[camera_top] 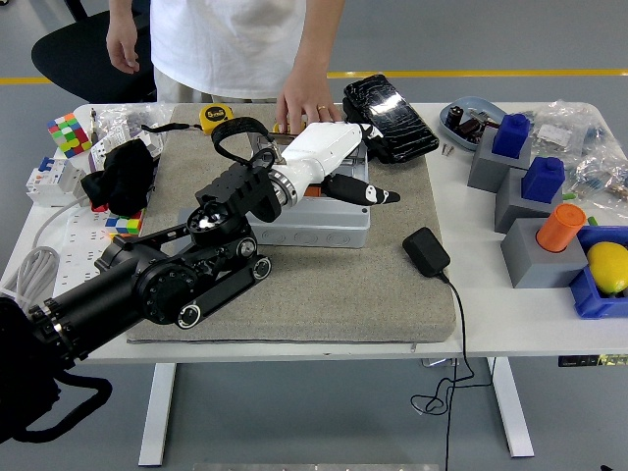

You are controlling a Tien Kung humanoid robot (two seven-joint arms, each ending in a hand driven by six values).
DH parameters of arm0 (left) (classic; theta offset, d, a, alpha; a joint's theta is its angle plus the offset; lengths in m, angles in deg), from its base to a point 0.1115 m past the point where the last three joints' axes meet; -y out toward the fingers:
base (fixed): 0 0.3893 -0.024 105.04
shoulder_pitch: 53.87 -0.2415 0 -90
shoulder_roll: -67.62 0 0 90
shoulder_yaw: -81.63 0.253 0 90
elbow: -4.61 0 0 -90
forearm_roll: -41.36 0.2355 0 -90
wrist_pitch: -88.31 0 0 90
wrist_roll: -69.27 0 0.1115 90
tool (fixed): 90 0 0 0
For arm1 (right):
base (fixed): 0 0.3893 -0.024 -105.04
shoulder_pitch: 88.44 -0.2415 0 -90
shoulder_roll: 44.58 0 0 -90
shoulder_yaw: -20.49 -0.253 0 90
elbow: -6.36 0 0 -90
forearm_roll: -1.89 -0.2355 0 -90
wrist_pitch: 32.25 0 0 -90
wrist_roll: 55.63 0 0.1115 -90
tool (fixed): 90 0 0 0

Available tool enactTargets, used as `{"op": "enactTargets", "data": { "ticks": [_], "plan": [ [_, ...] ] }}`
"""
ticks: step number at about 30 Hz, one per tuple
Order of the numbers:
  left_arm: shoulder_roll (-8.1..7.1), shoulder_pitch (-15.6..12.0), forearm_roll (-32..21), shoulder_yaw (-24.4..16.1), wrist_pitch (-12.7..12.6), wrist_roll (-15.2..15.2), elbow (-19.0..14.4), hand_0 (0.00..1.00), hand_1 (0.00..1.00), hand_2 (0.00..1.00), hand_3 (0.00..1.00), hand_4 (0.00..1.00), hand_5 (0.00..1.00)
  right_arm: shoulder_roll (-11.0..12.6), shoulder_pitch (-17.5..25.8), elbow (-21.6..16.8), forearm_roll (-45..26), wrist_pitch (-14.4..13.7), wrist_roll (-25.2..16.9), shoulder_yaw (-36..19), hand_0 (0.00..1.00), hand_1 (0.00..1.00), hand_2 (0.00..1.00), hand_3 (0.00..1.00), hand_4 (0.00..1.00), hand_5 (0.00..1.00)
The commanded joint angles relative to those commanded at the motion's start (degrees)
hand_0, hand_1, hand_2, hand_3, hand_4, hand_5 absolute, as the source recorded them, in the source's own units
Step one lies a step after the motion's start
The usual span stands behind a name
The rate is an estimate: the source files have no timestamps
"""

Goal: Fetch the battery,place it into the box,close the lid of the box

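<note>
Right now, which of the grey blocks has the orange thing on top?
The nearest grey block, closest to the table's front edge, holds the orange cylinder. The two behind it carry blue pieces.

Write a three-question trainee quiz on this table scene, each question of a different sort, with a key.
1. True or false: the left hand is over the grey box.
2. Multiple choice: what touches the table behind the box? A) the person's hand B) a robot's right hand C) the yellow tape measure
3. Fill in: the black adapter lies on the grey ___.

Key: 1 true; 2 C; 3 mat.
</note>
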Motion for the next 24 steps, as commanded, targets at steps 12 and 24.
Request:
{"op": "enactTargets", "data": {
  "ticks": [12, 24],
  "plan": [
    [-1.69, -2.6, -3.2, 1.9, 1.5, 2.2, -2.6, 0.611, 0.737, 0.693, 0.727, 0.998, 0.644, -0.1, 0.2, 0.0, 0.1, 0.0, 0.0, -0.2, 0.578, 0.626, 0.654, 0.554, 0.962, 0.482],
    [-4.23, -5.6, -5.1, 0.1, 2.3, 2.7, -6.0, 0.594, 0.721, 0.694, 0.729, 0.998, 0.645, -0.2, 0.3, 0.1, 0.1, 0.0, 0.0, -0.4, 0.58, 0.626, 0.654, 0.555, 0.962, 0.48]
  ]
}}
